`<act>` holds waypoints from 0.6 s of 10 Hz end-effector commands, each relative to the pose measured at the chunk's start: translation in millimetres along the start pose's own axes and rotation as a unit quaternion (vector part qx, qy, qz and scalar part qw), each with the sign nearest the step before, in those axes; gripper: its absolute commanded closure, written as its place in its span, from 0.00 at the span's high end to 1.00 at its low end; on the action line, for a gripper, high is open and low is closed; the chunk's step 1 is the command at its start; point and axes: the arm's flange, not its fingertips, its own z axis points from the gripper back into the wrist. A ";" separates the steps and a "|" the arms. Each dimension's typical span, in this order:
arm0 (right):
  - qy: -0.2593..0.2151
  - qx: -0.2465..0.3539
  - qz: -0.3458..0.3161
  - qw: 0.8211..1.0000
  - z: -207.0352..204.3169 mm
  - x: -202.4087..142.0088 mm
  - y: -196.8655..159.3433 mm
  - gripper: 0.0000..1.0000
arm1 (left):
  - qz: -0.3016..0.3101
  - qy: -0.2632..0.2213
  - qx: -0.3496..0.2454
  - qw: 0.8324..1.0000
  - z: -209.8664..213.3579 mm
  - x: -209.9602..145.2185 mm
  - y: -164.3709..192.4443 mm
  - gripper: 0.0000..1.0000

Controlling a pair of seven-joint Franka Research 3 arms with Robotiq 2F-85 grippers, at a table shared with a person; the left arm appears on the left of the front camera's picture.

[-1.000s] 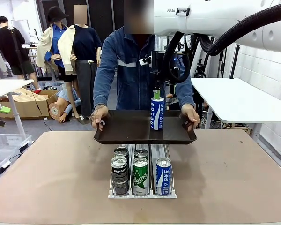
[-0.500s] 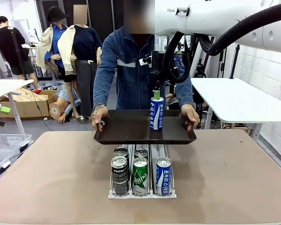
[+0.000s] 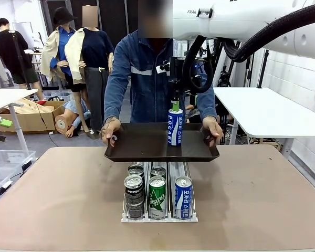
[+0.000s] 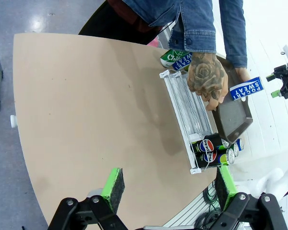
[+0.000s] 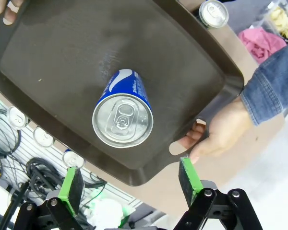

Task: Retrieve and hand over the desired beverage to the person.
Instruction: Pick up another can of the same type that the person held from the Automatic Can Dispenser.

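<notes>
The person (image 3: 147, 68), in a dark blue denim jacket, stands at the far side and holds a dark tray (image 3: 142, 144) level in both hands. A blue Pocari Sweat can (image 3: 175, 127) stands upright on the tray. My right gripper (image 3: 175, 107) hangs just above the can's top. From the right wrist, the gripper (image 5: 130, 179) is open, its green pads (image 5: 72, 184) wide apart with nothing between them. The can (image 5: 122, 120) stands free on the tray (image 5: 62, 62) below. My left gripper (image 4: 169, 184) is open, high over the table (image 4: 86, 105).
A white rack (image 3: 159, 194) at the table's middle holds several cans: a black Pepsi (image 3: 134, 190), a green one (image 3: 157, 197) and a blue Pocari (image 3: 183, 197). The person's hand (image 5: 216, 132) grips the tray's handle. A white side table (image 3: 262, 107) stands at right.
The tray with the can has shifted very slightly up and left. Both arms are still.
</notes>
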 end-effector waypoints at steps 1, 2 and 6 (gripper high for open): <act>-0.002 0.048 0.013 0.999 6.3 -7.1 1.0 1.00 | -0.002 -0.002 -0.002 1.000 1.8 -1.0 -0.7 1.00; -0.015 0.073 0.016 0.997 12.4 -16.8 1.0 1.00 | -0.002 -0.002 -0.002 1.000 1.8 -1.0 -0.7 1.00; -0.057 0.114 -0.015 0.992 29.2 -70.9 -5.8 1.00 | -0.002 -0.002 -0.002 1.000 1.8 -1.0 -0.7 1.00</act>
